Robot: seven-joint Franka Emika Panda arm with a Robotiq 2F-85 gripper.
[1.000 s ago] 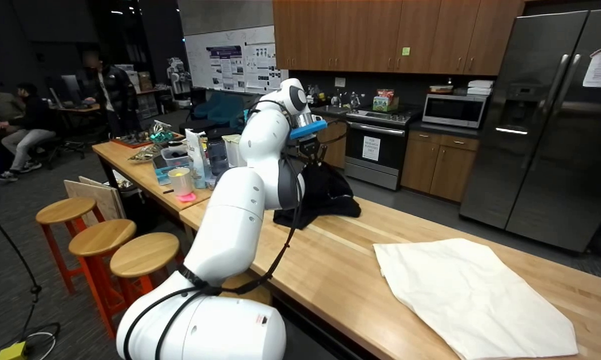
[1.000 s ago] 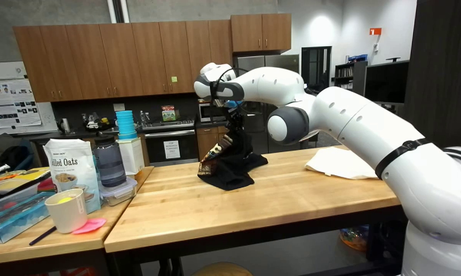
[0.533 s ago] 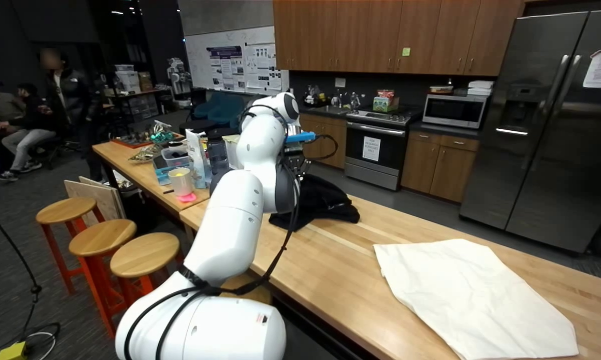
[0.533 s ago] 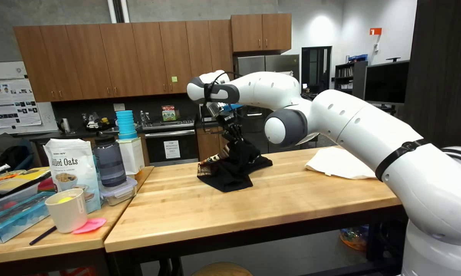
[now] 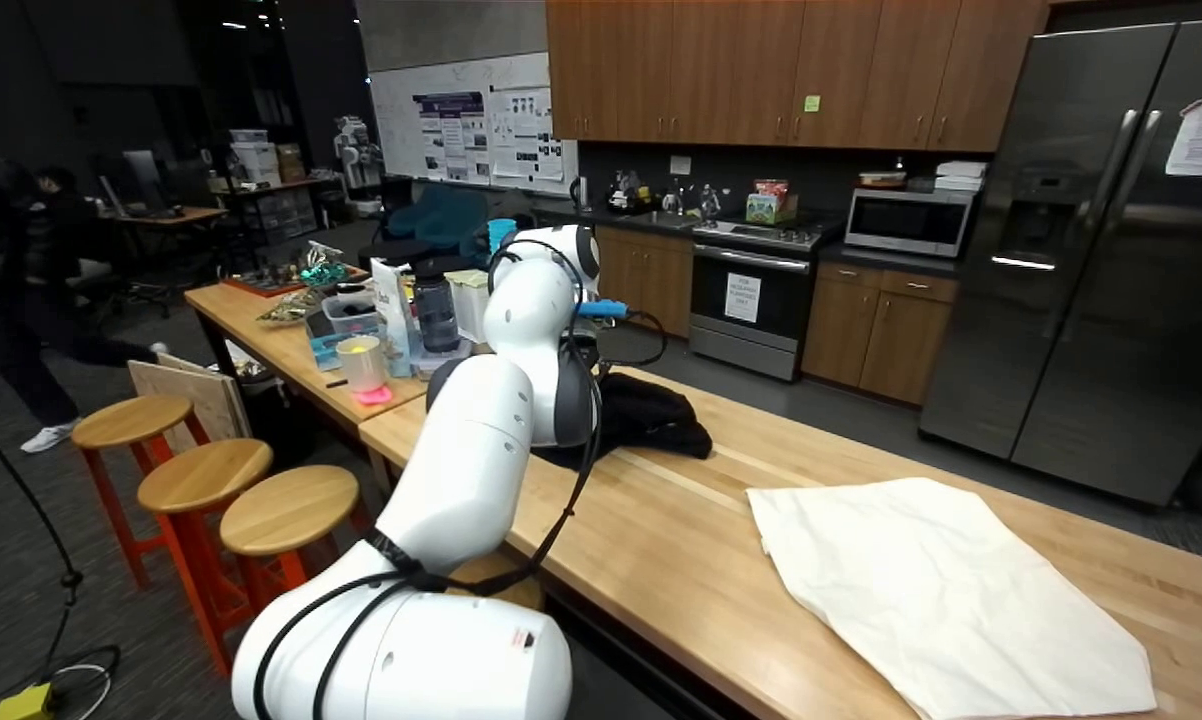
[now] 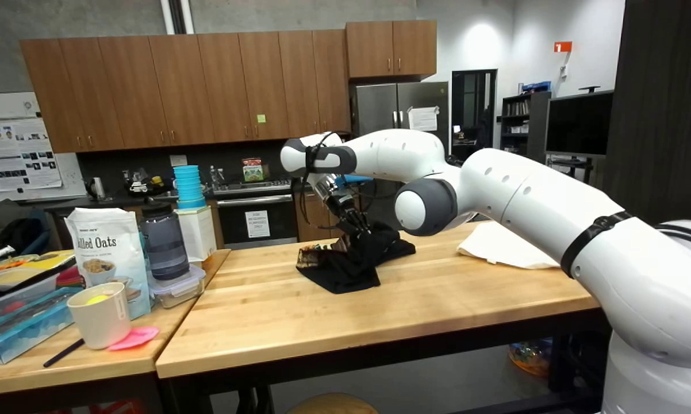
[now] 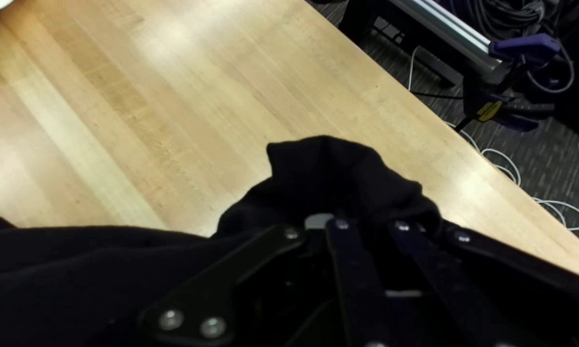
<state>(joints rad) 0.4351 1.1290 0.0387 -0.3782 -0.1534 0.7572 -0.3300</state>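
One hand (image 6: 364,229), fingers drawn almost together, pinches one black garment (image 6: 348,267) lying mid-frame on the desk (image 6: 276,322) in an exterior view. In an exterior view, one white cloth (image 5: 951,590) lies lower right and three stools (image 5: 289,508) stand lower left, a fourth partly hidden behind the arm (image 5: 461,450).

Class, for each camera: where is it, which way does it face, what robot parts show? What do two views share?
Exterior view: behind the arm, looking past it toward the oven; most of the arm shows.
Exterior view: across the table from the cabinets, facing them; arm and gripper show.
Wrist view: by the gripper, facing down at black cloth; gripper shows.
Both exterior views share: white cloth.
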